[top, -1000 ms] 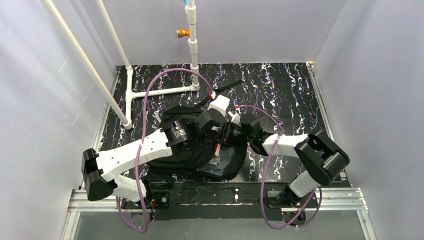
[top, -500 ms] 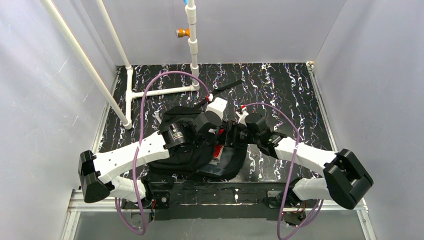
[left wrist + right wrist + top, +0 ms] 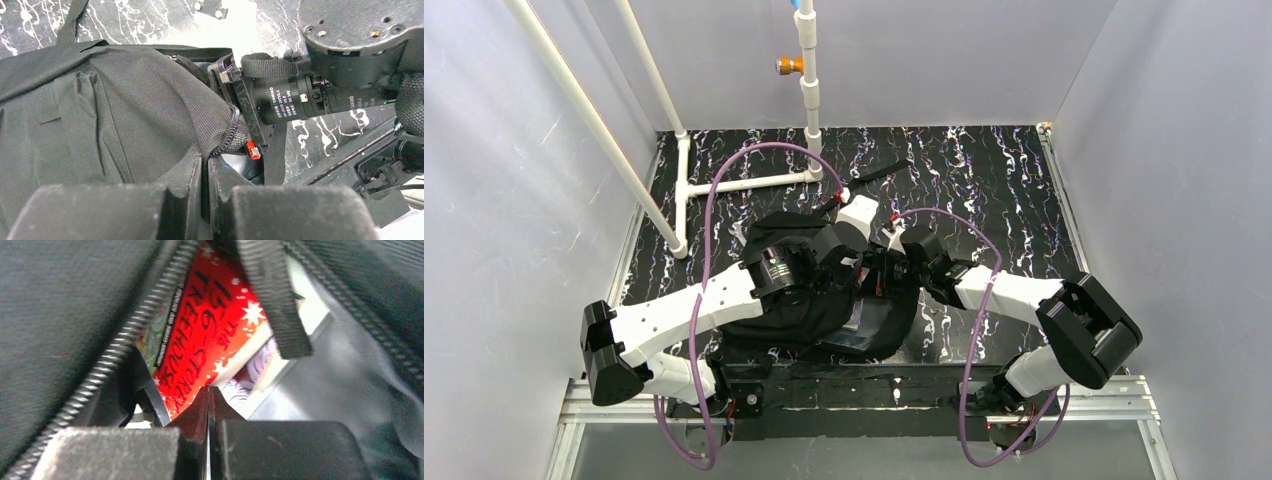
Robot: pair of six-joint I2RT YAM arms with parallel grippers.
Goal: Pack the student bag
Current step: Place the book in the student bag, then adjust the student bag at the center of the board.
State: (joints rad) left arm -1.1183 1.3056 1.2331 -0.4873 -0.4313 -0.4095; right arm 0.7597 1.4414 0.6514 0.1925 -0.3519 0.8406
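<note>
At the mouth of the student bag point(image 3: 809, 320), with both grippers.

Lying flat on the marbled table point(image 3: 1004, 180) just beyond the arm bases, opening toward the right. Clamped at its zipper edge by the left gripper point(image 3: 205, 162), fabric pinched between the fingers. Entered by the right gripper point(image 3: 209, 392), fingers pressed together on nothing, tips just short of a red book point(image 3: 210, 330) under a black webbing strap point(image 3: 272, 295). Farther back, a white pipe frame point(image 3: 683, 200).
</note>
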